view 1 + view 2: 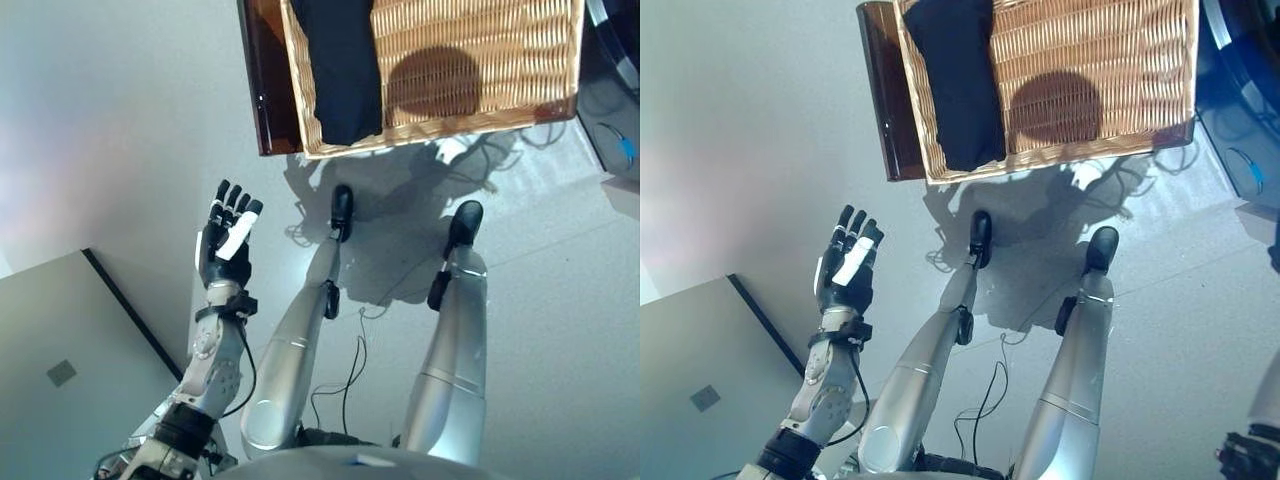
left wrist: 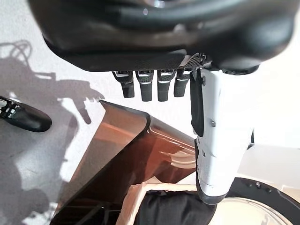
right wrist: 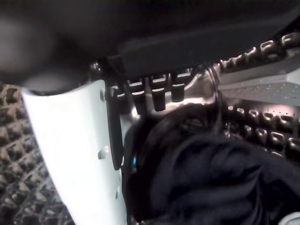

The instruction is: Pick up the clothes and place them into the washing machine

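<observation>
The left hand (image 1: pixel 228 243) is raised above the floor with its fingers (image 2: pixel 149 86) straight and spread, holding nothing; ahead of it a wicker basket (image 1: pixel 480 70) rests on a brown stand (image 1: pixel 880 90), and a dark garment (image 1: pixel 955 75) lies along the basket's left side, long axis running away from the robot; so this garment lies forward and to the right of the left hand, well apart from it, and that hand looks the nearer one for it; the right hand (image 3: pixel 84 154) shows only in its wrist view, inside the perforated drum (image 3: pixel 262 126) of the washing machine, with dark clothes (image 3: pixel 211 183) bundled just past it; its fingers appear straight, not closed on the cloth
</observation>
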Available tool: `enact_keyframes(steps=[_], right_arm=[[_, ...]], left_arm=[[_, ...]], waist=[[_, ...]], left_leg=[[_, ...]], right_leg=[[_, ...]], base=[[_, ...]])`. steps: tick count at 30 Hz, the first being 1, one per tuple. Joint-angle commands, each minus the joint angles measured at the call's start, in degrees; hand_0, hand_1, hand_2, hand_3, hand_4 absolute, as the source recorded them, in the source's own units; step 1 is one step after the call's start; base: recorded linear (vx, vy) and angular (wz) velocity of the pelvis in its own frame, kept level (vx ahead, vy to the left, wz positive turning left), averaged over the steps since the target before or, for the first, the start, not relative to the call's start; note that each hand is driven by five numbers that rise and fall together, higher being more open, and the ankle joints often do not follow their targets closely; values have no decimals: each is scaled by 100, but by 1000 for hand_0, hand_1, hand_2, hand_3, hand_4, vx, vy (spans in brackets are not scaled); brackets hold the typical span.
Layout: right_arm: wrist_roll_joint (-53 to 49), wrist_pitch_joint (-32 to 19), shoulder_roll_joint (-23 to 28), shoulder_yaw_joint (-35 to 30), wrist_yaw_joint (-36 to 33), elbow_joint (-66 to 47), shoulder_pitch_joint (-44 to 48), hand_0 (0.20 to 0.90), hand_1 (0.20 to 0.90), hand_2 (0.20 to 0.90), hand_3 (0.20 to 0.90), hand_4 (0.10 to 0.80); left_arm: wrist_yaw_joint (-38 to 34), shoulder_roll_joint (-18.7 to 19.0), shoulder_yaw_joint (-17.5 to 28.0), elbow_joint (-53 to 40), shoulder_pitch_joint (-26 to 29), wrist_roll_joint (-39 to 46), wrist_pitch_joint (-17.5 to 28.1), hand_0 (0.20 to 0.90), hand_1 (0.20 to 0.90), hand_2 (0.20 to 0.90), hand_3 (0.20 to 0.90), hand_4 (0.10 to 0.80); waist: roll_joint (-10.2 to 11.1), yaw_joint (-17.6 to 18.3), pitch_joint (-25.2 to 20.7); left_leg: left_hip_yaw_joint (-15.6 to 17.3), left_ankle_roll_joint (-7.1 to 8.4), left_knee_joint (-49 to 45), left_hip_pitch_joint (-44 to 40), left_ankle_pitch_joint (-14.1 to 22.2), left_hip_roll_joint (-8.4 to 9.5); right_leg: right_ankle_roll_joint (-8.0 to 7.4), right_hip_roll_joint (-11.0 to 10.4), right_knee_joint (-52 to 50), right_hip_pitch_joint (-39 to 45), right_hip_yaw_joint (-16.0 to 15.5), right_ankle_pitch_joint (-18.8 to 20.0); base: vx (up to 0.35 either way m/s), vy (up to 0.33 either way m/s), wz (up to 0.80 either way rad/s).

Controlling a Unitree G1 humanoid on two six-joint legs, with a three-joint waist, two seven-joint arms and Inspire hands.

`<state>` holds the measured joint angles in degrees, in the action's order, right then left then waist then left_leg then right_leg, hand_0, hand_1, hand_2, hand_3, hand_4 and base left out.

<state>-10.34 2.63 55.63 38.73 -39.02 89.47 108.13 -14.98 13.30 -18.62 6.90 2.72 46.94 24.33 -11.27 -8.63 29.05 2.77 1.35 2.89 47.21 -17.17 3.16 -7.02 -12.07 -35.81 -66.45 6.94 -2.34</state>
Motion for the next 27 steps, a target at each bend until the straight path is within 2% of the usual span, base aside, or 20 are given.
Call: enact_keyframes(steps=[1,17,27], right_arm=[[386,-168,674,1059,-541,-393,278,900,900,900,900,800],[682,-141,592,437,-705,-447,-637,900,900,900,900,800],[752,-264,305,55,-746,-687,-1202,900,900,900,900,800]], left_arm=[[-68,194,264,-322,72,-202,490,900,900,900,900,800],[-86,235,214,-424,141,-272,569,900,900,900,900,800],[-154,265,271,-436,176,-256,595,900,900,900,900,800]], waist=[[-643,121,74],[-704,-34,74],[-624,-75,74]], left_leg=[[121,343,-487,-1,694,-61],[19,336,-761,470,686,24],[78,313,-985,724,736,42]], right_leg=[[197,290,477,502,-396,-270],[207,229,371,228,-383,-258],[217,231,351,104,-354,-172]], base=[[-24,17,3],[-24,18,3],[-22,42,5]])
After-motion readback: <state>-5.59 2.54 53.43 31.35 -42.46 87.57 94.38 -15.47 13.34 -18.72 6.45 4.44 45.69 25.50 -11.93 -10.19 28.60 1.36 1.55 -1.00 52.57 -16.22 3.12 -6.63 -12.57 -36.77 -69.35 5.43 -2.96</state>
